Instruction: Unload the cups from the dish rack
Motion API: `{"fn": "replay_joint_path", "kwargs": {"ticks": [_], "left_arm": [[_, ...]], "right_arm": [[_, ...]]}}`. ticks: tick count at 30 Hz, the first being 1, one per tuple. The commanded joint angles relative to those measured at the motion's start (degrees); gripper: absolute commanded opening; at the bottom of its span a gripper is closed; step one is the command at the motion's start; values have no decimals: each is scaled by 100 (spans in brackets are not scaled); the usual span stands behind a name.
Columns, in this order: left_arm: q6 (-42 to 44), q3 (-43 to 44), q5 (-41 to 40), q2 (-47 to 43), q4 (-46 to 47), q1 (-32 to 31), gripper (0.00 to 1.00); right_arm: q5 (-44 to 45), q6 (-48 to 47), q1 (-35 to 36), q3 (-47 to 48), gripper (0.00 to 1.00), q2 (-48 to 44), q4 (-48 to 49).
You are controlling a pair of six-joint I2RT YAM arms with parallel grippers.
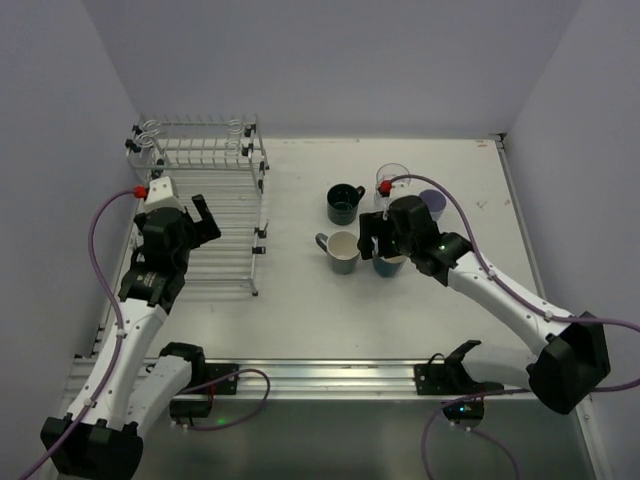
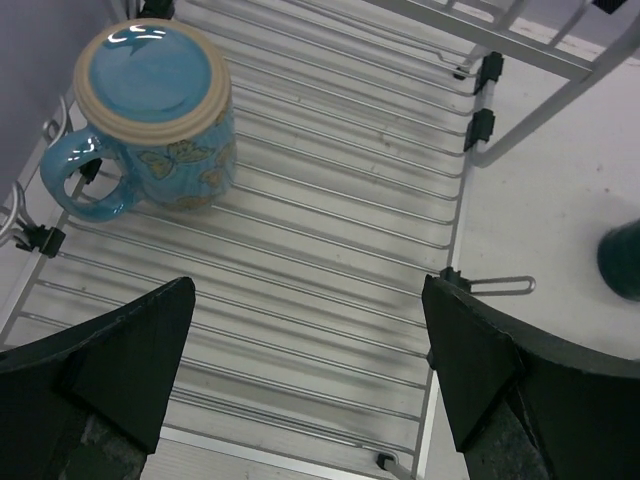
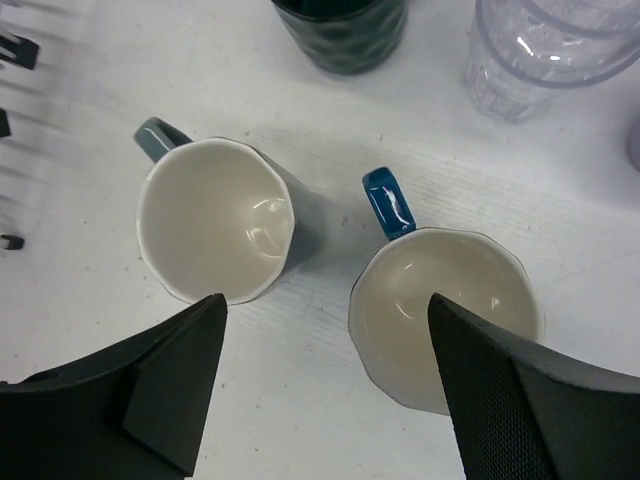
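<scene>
1. Okay, my right gripper (image 3: 330, 335) hangs open over the blue mug (image 3: 440, 310), parked upright beside the grey mug (image 3: 215, 220).
2. And my left gripper (image 2: 310, 370), open too, faces the upturned light blue mug (image 2: 150, 110) on the dish rack (image 2: 330, 250).

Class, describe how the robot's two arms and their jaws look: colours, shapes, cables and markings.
The left arm and right arm have white links and bulky black joints. A purple cable loops along each, ending at a red connector near the wrist. The jaws are black, broad wedges. A green light glows on the right arm.
</scene>
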Motion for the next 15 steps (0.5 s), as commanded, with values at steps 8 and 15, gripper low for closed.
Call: {"fn": "replay_joint_path", "kwargs": {"ticks": [8,15], "left_arm": [[-380,603,-1949,1093,902,65,100],[674,833,-906,1868,1419,644,100]], "right_arm": [[-272,63,26,-691,93,-1410,738],[-395,55,17,-805,95,-1833,826]]}}
